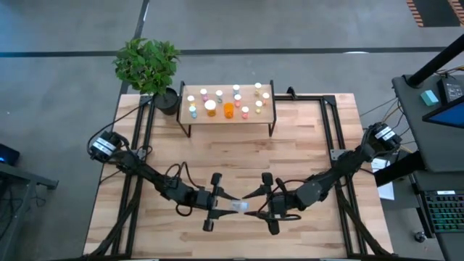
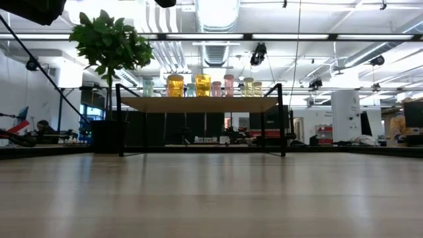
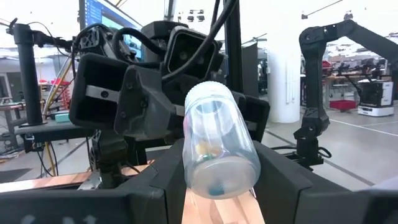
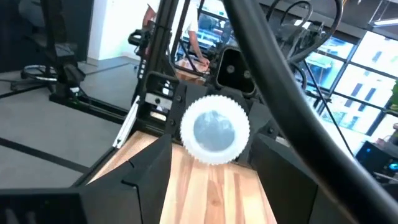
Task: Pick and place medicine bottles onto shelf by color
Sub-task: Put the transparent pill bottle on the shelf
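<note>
A clear medicine bottle (image 1: 239,206) with a white ribbed cap (image 4: 214,130) hangs over the near middle of the table. My left gripper (image 1: 230,205) is shut on it. My right gripper (image 1: 255,205) faces it from the table's right, open, with one finger on each side of the cap; I cannot tell whether they touch it. Several medicine bottles (image 1: 229,110) stand upright on the shelf (image 1: 217,119) at the far side, also seen in the low view (image 2: 201,84). Neither gripper shows in the low view. My left gripper pinches the bottle's clear body near its base (image 3: 194,175) between its two fingers (image 3: 155,186). The fingers come about level from the table's left and lie along the bottle. The bottle is lifted clear of the table, lying nearly level, its cap pointing toward my right gripper.
A potted plant (image 1: 147,64) stands at the shelf's far left corner. Black frame rails (image 1: 330,138) run along the table's left and right sides. Bare wood lies between the shelf and the grippers.
</note>
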Robot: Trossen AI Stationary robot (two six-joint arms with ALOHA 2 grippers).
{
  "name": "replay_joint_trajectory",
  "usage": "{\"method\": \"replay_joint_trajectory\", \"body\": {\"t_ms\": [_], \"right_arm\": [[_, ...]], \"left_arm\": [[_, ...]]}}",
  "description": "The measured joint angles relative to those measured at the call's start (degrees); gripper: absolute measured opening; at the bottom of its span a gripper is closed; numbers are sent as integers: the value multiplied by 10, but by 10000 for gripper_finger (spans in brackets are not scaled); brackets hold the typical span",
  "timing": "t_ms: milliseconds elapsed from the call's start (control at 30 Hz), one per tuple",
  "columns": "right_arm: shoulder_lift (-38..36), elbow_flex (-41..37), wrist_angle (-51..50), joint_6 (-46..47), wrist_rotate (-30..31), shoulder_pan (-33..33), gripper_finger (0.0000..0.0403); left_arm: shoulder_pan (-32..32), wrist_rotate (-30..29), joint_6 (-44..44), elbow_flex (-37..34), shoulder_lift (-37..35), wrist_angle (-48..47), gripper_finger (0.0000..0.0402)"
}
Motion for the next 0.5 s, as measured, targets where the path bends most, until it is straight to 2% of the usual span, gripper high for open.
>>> {"method": "replay_joint_trajectory", "body": {"t_ms": [367,500], "right_arm": [[12,21,-4,-11,7,0,214],[10,19,-6,-11,15,0,201]], "left_arm": [[0,-2,2,-2,0,-1,131],[0,-2,2,-2,0,-1,131]]}}
